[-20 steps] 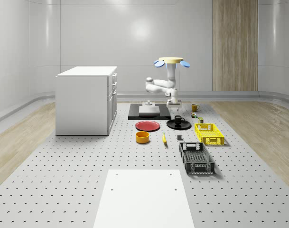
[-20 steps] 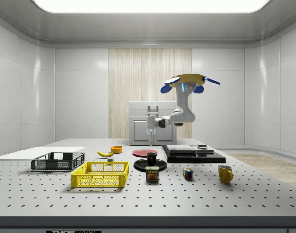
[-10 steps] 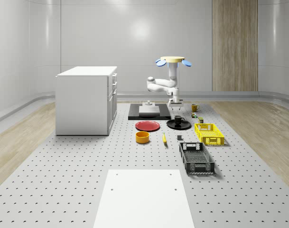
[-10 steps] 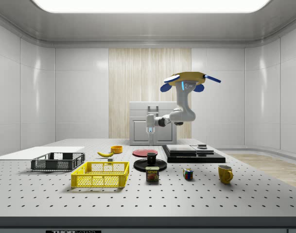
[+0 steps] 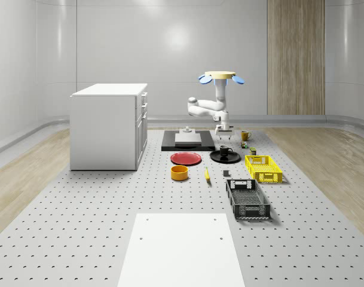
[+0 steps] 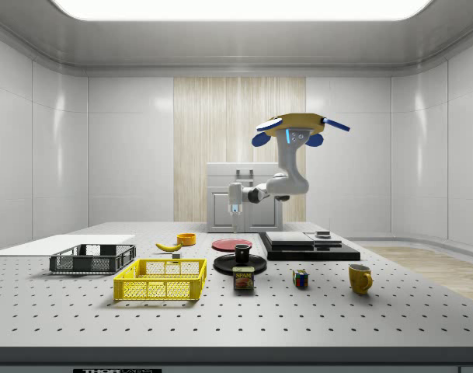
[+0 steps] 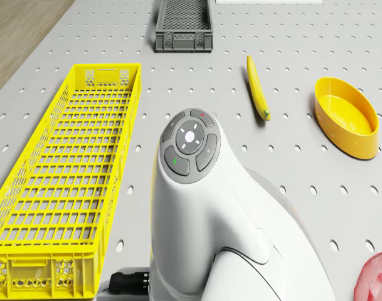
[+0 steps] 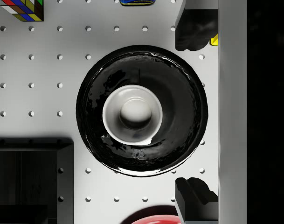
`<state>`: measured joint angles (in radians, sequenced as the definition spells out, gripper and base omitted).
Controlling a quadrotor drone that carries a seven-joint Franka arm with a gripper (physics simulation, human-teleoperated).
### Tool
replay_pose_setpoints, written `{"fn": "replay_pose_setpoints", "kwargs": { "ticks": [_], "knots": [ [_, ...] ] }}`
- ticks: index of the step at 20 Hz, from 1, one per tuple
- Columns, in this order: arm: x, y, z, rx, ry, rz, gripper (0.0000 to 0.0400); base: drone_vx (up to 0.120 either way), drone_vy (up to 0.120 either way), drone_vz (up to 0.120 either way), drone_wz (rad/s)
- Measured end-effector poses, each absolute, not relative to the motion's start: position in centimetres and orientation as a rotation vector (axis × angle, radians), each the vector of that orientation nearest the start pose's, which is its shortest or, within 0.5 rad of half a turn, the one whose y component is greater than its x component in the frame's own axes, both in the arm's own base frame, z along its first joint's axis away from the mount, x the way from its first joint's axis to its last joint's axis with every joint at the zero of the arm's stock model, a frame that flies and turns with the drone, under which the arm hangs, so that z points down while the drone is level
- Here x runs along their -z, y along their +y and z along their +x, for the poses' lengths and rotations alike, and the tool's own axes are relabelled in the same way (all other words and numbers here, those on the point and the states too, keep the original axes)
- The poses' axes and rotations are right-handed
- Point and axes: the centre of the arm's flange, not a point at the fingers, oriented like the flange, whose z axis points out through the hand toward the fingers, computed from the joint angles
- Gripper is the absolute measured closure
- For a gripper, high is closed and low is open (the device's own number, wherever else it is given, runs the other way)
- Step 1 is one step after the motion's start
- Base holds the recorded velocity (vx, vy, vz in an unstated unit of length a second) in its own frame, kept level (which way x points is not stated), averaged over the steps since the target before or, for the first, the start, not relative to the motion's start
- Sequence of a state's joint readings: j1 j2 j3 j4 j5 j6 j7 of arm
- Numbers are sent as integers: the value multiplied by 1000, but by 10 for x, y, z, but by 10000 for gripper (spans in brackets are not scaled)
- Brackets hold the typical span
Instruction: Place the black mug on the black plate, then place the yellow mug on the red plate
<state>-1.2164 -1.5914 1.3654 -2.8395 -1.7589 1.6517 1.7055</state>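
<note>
- The table [image 5: 80, 227] is a perforated white surface carrying everything here; a cabinet [image 5: 108, 125] stands at the whole-scene view's left.
- The drone [image 5: 219, 76] hovers in the air above the black plate's area, its arm [image 6: 276, 185] bent down toward the table.
- The yellow crate [image 5: 263, 168] and black crate [image 5: 247, 198] lie toward the whole-scene view's right.
- The black plate [image 8: 179, 88] lies on the table just beside the red plate [image 5: 186, 158].
- The black mug [image 8: 132, 114] stands upright in the middle of the black plate.
- The gripper [image 8: 194, 112] hangs above the black mug, apart from it; its fingers [image 8: 193, 28] are spread wide and hold nothing.
- The yellow mug [image 6: 359, 278] stands on the bare table, well apart from the red plate.
- A bowl [image 7: 345, 116] and a banana [image 7: 256, 88] lie near each other.
</note>
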Motion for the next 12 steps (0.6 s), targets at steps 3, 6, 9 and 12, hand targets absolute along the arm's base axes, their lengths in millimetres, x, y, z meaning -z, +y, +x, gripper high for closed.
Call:
{"fn": "replay_pose_setpoints", "kwargs": {
  "ticks": [3, 6, 9, 12],
  "knots": [
    [-497, 0, 315, -786, -2, 1, 0, -120, 120, 0, 0],
    [-497, 0, 315, -786, -2, 1, 0, -120, 120, 0, 0],
    [-497, 0, 315, -786, -2, 1, 0, -120, 120, 0, 0],
    [-497, 0, 315, -786, -2, 1, 0, -120, 120, 0, 0]
  ]
}}
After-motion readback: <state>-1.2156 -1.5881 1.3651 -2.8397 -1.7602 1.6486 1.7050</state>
